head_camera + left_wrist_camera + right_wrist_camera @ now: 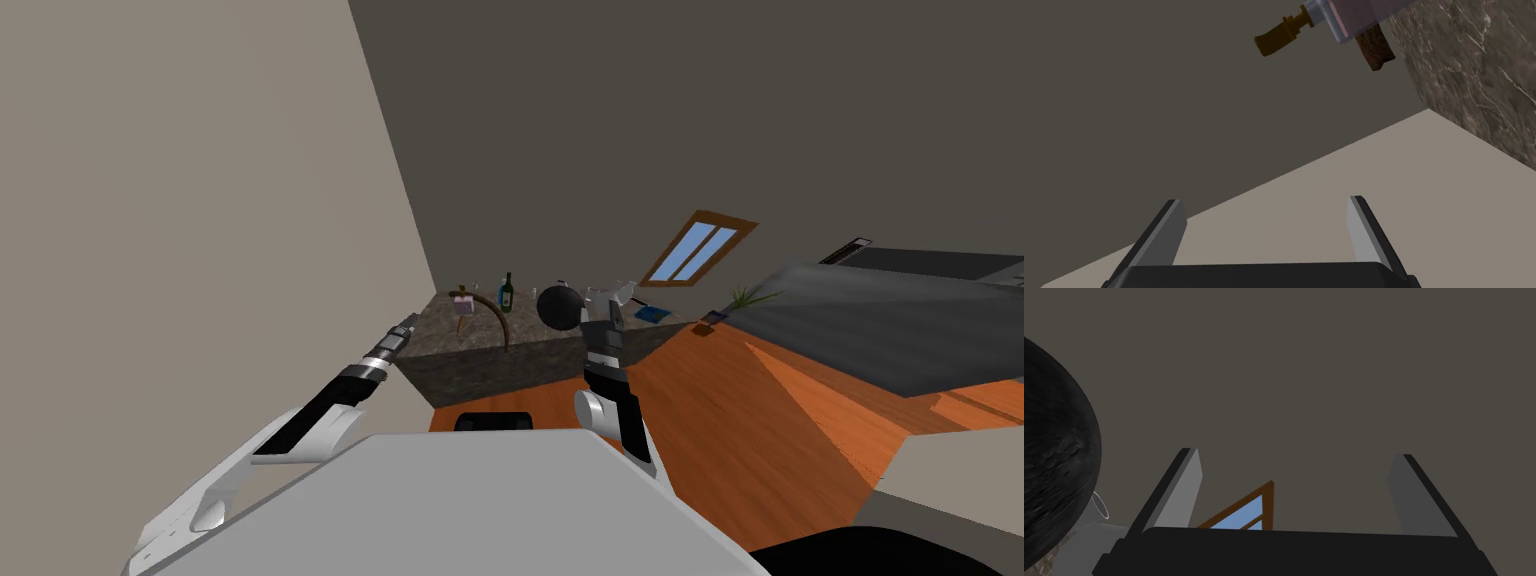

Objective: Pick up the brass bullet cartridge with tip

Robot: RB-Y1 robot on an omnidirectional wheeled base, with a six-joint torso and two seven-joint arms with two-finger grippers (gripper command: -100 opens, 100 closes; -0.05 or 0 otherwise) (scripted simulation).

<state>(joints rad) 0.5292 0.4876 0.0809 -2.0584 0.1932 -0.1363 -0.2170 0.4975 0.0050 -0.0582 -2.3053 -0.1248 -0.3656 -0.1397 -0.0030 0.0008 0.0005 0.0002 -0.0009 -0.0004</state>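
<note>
Your right gripper (pixel 1295 453) has its two fingers spread wide. A black ball (pixel 1054 453) sits just beside one finger, and a brown-framed window (pixel 1249 515) shows between them.

desk (pixel 480 375) 1 | green bottle (pixel 507 293) 1 | black ball (pixel 558 307) 1 | flat blue item (pixel 651 313) 1 | plant (pixel 748 297) 1 | window (pixel 698 248) 1 | jaws 2 pairs
</note>
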